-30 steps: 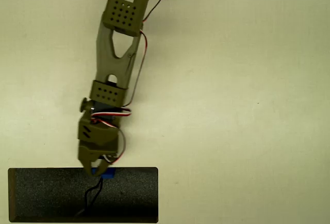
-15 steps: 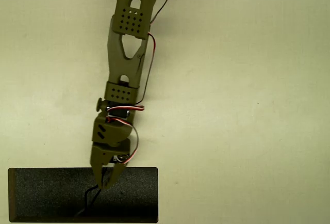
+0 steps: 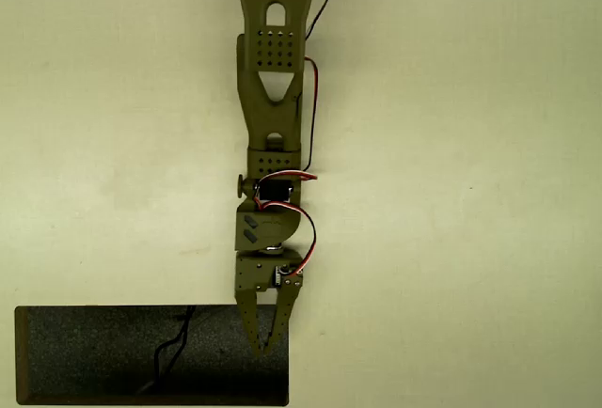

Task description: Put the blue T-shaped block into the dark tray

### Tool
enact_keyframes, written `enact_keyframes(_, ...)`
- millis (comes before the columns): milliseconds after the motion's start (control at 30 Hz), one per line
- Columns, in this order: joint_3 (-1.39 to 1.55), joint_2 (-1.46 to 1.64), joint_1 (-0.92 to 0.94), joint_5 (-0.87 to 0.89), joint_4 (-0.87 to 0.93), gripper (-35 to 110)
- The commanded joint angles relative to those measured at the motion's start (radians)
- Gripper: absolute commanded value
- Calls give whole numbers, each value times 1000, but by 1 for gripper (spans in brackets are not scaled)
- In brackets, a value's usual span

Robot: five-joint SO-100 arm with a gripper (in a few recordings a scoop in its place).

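The dark tray (image 3: 113, 356) lies at the bottom left of the overhead view, with a thin dark line across its speckled floor. My olive gripper (image 3: 263, 347) points down the picture over the tray's right part, near its right rim. Its two fingers narrow into a V and their tips meet. The blue T-shaped block is hidden. No blue shows on the tray floor or on the table, but it may be out of sight under the tray's upper rim.
The olive arm (image 3: 273, 98) runs straight down from the top edge, with red and white wires along it. The pale table (image 3: 451, 192) stretches to the right and left of the arm. The tray's lower rim lies close to the picture's bottom edge.
The arm has swung right, carrying the gripper from the tray's middle to its right part. The wrist has turned. Blue showed at the fingertips one second ago; it no longer shows.
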Motion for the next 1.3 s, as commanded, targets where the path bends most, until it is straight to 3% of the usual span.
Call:
enact_keyframes(0, 28, -5, -3, -6, -75, 0)
enact_keyframes(267, 67, -6, -5, -3, -164, 0)
enact_keyframes(1267, 67, -6, -2, -5, -164, 0)
